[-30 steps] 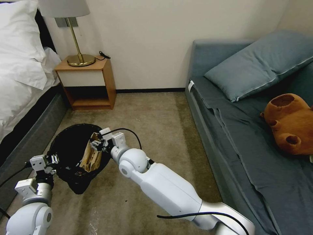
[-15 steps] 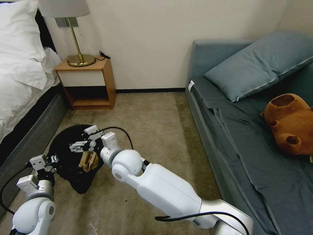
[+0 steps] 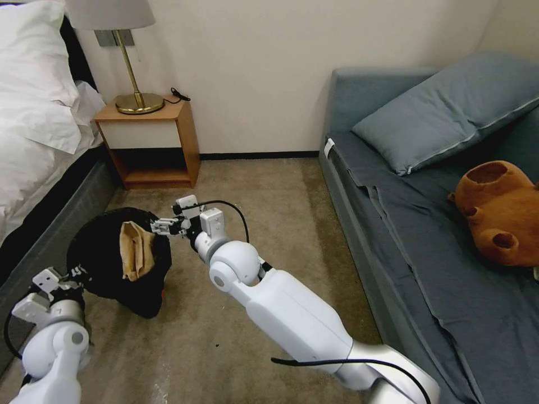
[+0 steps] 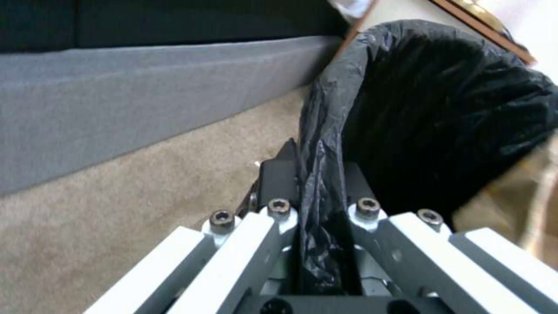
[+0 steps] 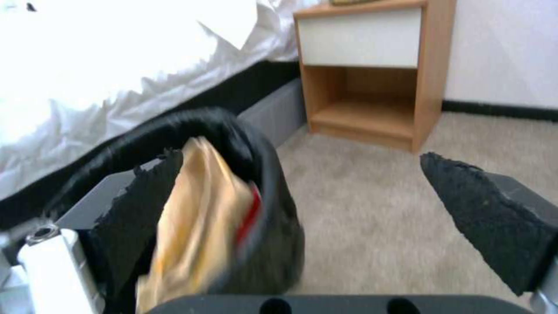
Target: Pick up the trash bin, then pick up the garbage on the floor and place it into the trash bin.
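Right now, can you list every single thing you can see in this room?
trash bin: one, black-lined, held above the carpet by the bed
paper bag: one, brown, inside the bin
red wrapper: one, inside the bin
nightstand: one, wooden, against the wall
lamp: one, brass, on the nightstand
bed: one, white bedding, left
sofa: one, grey-blue, right
pillow: one, grey-blue, on sofa
plush bear: one, brown, on sofa
left gripper: shut on the bin's rim
right gripper: open, beside the bin

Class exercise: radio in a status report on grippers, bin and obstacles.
Left gripper shut on trash bin rim. Right gripper open beside it. Brown paper bag inside bin. Nothing blocking.
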Controlling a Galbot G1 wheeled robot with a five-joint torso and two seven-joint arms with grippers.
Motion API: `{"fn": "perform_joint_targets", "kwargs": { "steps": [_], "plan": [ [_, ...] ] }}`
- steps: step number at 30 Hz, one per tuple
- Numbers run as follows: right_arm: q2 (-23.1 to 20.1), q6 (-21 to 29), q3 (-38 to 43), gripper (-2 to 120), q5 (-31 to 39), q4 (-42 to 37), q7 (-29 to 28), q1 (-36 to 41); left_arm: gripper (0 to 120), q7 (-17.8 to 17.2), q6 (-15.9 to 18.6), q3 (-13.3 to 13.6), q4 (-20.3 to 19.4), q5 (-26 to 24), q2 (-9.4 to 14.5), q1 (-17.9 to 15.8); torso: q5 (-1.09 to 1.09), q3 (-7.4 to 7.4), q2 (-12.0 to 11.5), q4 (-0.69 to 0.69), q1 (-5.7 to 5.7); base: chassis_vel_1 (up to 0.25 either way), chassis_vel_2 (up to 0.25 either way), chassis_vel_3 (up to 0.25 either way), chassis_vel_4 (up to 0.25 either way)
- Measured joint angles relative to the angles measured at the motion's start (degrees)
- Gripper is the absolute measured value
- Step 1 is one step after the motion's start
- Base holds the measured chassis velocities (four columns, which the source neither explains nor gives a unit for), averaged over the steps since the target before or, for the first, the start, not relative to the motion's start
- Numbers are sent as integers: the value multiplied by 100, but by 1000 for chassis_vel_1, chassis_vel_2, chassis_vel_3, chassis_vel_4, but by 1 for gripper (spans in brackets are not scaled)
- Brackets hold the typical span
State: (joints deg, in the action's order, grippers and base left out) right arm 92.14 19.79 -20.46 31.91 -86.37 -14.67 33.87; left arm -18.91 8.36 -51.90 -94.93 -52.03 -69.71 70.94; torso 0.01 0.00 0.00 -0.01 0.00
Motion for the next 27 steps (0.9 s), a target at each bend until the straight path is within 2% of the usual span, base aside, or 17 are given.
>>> {"fn": "perform_joint_targets", "kwargs": {
  "steps": [7,11,16,18,22,26,27],
  "plan": [
    [0,78,53,100,-275,-283,0,562,3,-260,89,-180,211,-489,90,-150,-1,0,0,4,0,0,0,0,0],
    [0,104,214,100,-492,-473,-1,1005,3,-317,138,-170,557,-740,179,-376,-1,0,0,-1,0,0,0,0,0],
    [-1,48,352,100,-696,-446,51,1239,3,-304,134,-84,894,-761,211,-562,-2,0,0,1,0,0,0,0,0],
    [-1,27,423,100,-811,-416,79,1360,3,-254,91,-12,1255,-762,246,-730,-2,0,0,0,0,0,0,0,0],
    [-1,-1,473,100,-919,-354,97,1450,3,-304,61,37,1599,-671,268,-873,-2,0,0,2,0,0,0,0,0],
    [-1,-17,481,100,-969,-309,99,1524,6,-339,74,54,1644,-652,280,-892,-2,0,0,2,0,0,0,0,0],
    [-1,-41,475,100,-1031,-284,105,1581,10,-343,86,64,1642,-647,288,-891,-1,0,0,1,0,0,0,0,0]
  ]
}}
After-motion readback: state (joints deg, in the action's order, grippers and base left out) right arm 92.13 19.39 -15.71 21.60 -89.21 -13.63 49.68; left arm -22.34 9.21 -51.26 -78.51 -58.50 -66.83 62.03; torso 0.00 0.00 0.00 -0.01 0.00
